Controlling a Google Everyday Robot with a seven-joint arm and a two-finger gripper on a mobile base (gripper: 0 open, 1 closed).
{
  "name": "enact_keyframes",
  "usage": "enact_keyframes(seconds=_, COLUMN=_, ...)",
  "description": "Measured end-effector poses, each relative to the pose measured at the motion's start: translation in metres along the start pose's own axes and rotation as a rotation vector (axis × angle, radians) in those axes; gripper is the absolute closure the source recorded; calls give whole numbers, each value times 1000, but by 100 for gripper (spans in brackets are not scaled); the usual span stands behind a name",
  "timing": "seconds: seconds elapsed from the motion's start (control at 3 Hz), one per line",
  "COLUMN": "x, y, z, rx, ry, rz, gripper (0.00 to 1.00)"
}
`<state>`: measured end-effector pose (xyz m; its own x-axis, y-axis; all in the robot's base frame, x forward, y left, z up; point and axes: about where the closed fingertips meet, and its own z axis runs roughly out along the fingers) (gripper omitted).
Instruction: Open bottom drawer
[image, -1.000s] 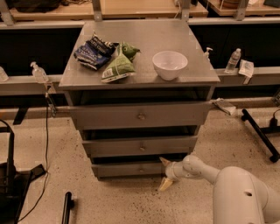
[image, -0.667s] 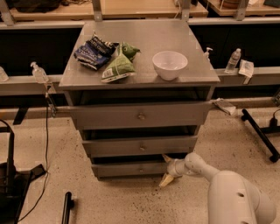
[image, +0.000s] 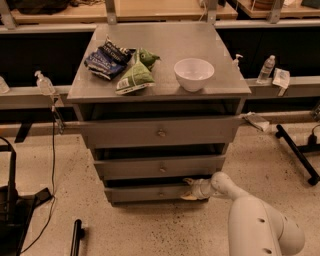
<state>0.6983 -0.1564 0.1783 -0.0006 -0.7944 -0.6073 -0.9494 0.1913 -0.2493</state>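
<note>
1. Bottom drawer (image: 145, 193): lowest and narrowest of 3 grey fronts, just above the floor. Small round centre knob (image: 161, 192). Front sits slightly out under the mid drawer (image: 160, 167), dark gap above it; no tray is showing.
2. Gripper (image: 188, 189): at the right end of the bottom drawer front, well right of the knob. Arm (image: 260, 225) enters from the lower right.
3. Fingers (image: 189, 197): closing, tips spread, one up and one down. Contact w/ the front: cannot tell.
4. Counter (image: 165, 40): carries a white bowl (image: 194, 74), a blue snack bag (image: 106, 61) and a green snack bag (image: 135, 79).
</note>
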Motion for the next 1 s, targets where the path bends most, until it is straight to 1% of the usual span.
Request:
enact_keyframes(seconds=0.33, x=-1, y=0, z=-1, rx=-2, ry=0, rz=0, gripper=85)
enact_keyframes(seconds=0.67, x=-4, y=-2, z=-5, rx=-2, ry=0, rz=0, gripper=92)
enact_keyframes(seconds=1.0, x=-5, y=-2, z=-6, rx=-2, ry=0, rz=1, gripper=85)
